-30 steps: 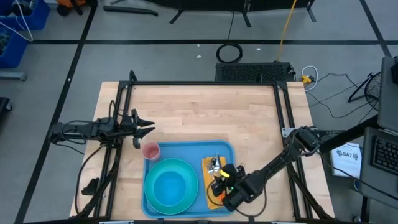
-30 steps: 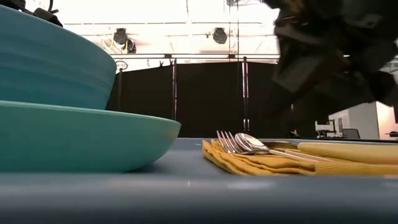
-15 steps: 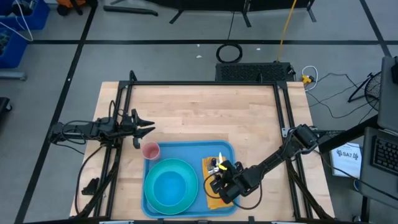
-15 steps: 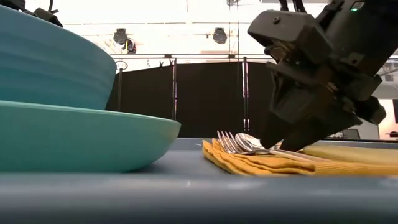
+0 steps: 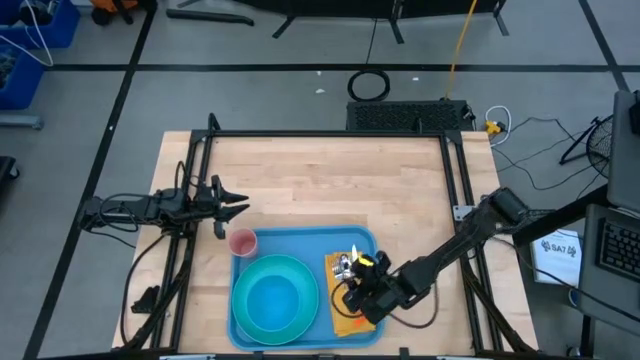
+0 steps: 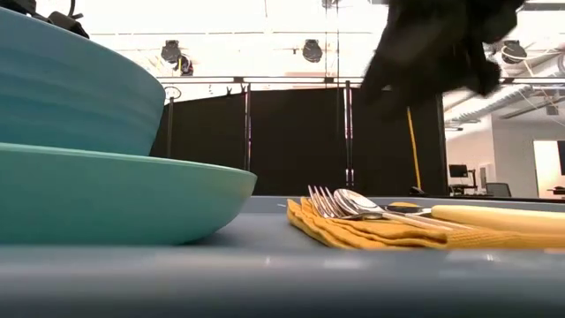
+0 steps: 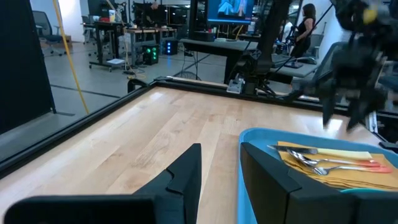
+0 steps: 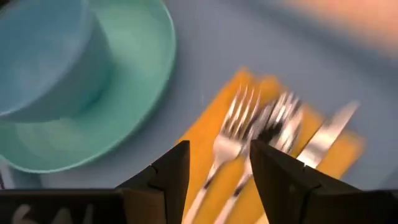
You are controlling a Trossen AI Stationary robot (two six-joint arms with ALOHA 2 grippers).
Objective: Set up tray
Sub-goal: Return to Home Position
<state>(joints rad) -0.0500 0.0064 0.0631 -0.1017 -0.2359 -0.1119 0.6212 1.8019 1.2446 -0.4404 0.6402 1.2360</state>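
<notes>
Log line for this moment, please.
right gripper open above napkin | fork, spoon, knife on napkin | left gripper open off tray

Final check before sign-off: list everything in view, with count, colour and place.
table: one, light wood, under everything
tray: one, light blue, on the table
plate: one, teal, tray's left half
bowl: one, blue, on the plate
cup: one, pink, tray corner nearest the left gripper
napkin: one, yellow, tray's right side
fork: one, orange handle, on the napkin
spoon: one, orange handle, between fork and knife
knife: one, yellow handle, on the napkin
left gripper: open, over the table's left side
right gripper: open, above the napkin
</notes>
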